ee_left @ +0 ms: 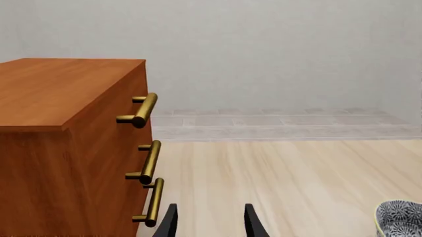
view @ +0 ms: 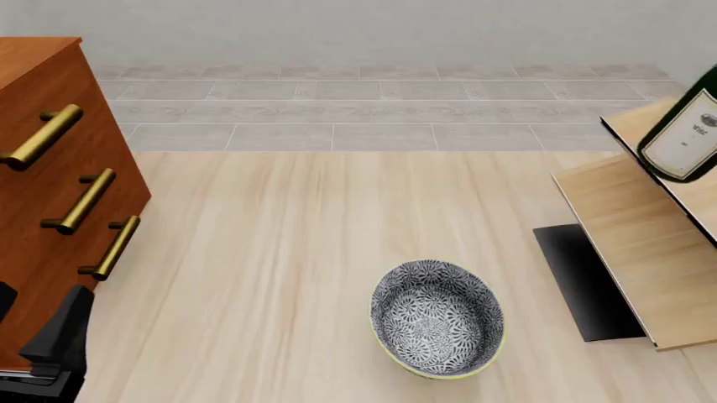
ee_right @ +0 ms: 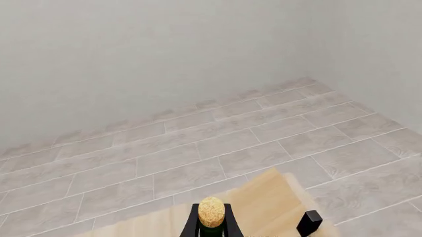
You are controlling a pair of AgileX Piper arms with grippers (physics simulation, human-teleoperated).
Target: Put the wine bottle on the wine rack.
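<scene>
Between right end effector (ee_right: pixel 212 224) fingers: wine bottle (ee_right: pixel 212 213).

cabinet (view: pixel 50 193) left, bowl (view: pixel 437 317) centre, wine rack (view: pixel 639 243) right

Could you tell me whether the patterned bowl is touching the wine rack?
Apart: the front view shows bare table between the bowl and the wine rack.
</scene>
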